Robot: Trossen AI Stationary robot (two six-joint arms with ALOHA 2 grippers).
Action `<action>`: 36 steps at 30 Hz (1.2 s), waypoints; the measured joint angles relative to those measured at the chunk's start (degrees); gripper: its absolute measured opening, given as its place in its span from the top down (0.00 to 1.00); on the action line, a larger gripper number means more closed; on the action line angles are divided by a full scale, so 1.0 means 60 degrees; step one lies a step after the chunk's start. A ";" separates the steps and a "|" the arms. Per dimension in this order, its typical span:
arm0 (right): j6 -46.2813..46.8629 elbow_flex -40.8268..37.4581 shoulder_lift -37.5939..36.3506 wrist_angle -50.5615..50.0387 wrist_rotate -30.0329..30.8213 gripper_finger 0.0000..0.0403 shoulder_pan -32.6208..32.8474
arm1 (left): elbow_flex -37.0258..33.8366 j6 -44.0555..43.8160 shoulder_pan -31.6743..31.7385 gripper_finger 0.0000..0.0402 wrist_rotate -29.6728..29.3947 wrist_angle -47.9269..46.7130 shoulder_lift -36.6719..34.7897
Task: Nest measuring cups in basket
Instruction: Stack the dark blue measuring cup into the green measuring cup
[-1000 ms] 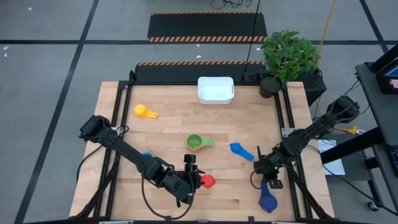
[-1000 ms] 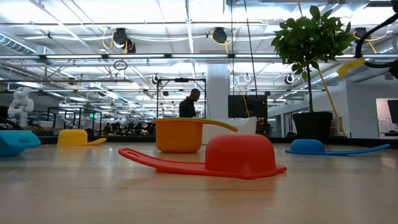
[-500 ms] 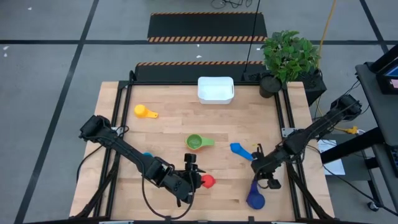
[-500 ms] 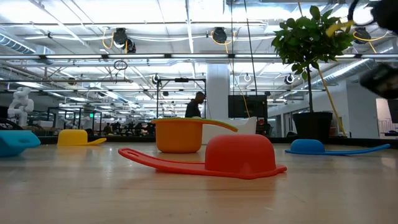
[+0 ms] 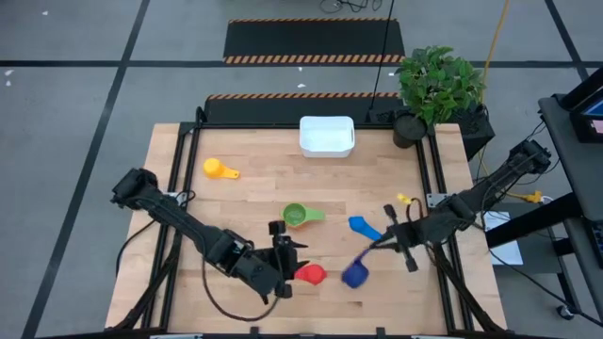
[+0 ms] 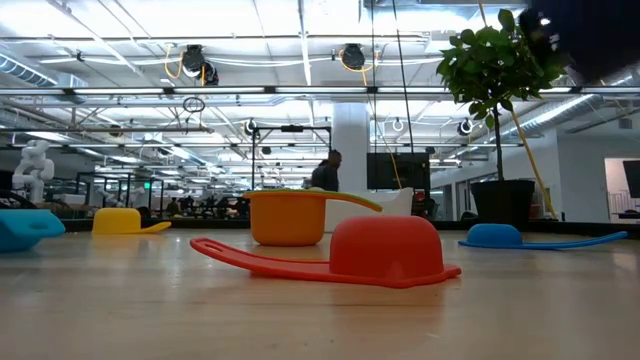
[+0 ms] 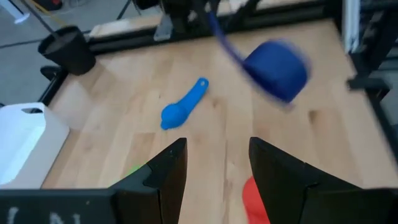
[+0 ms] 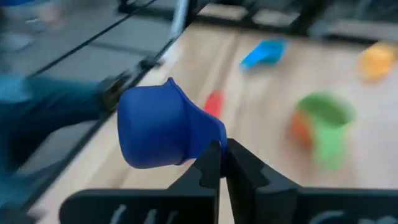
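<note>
My right gripper (image 5: 386,242) is shut on a dark blue measuring cup (image 5: 354,274), held above the table's near right part. My left gripper (image 5: 288,252) stands open just left of a red cup (image 5: 309,274), which lies upside down on its rim (image 6: 385,250). Mid-table, a green cup (image 5: 297,216) sits inside an orange one (image 6: 285,222). A light blue cup (image 5: 363,227) lies to their right, a yellow cup (image 5: 220,169) at the far left. The white basket (image 5: 327,135) stands at the far edge. My right gripper pinches the dark blue cup's handle (image 8: 210,134) between its two shut fingers. The fingers come nearly level from the table's right side, along the handle. The bowl (image 7: 277,68) sticks out past the fingertips, lifted clear of the table.
A black plant pot (image 5: 407,127) with a leafy plant stands at the far right corner, next to the basket. Another light blue cup (image 6: 25,228) shows at the low view's left edge. Bare wood lies between the basket and the green cup.
My right gripper has risen from the near right corner and swung toward the table's middle, rolling its wrist. The dark blue cup has gone with it, lifted clear of the table. My left gripper has risen a little beside the red cup, which has not moved.
</note>
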 joint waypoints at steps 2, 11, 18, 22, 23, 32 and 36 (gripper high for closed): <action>-0.0652 0.0000 0.0023 0.0508 0.0651 1.00 -0.0002 | 0.0011 0.0030 -0.0172 0.56 -0.0133 0.0046 -0.0186; -0.3354 -0.0715 0.0529 0.4854 0.1190 1.00 -0.0004 | -0.0848 0.0900 -0.0800 0.56 -0.0900 0.0923 -0.0333; -0.4114 -0.1568 0.0680 0.7370 0.1823 1.00 0.0011 | -0.1933 0.2026 -0.0471 0.56 -0.0902 0.4003 -0.0333; -0.4326 -0.1880 0.0681 0.8392 0.2465 1.00 0.0011 | -0.2589 0.3182 -0.0360 0.56 -0.1189 0.6295 -0.0333; -0.4366 -0.1897 0.0676 0.8537 0.2601 1.00 0.0011 | -0.2709 0.3420 -0.0372 0.56 -0.1495 0.6802 -0.0333; -0.4579 -0.1898 0.1191 0.9959 0.2717 1.00 0.0000 | -0.3268 0.3961 -0.0379 0.56 -0.3087 0.8492 -0.0329; -0.4639 -0.1889 0.2120 1.1392 0.2935 1.00 0.0000 | -0.3275 0.3898 -0.0354 0.56 -0.3073 0.8790 -0.0326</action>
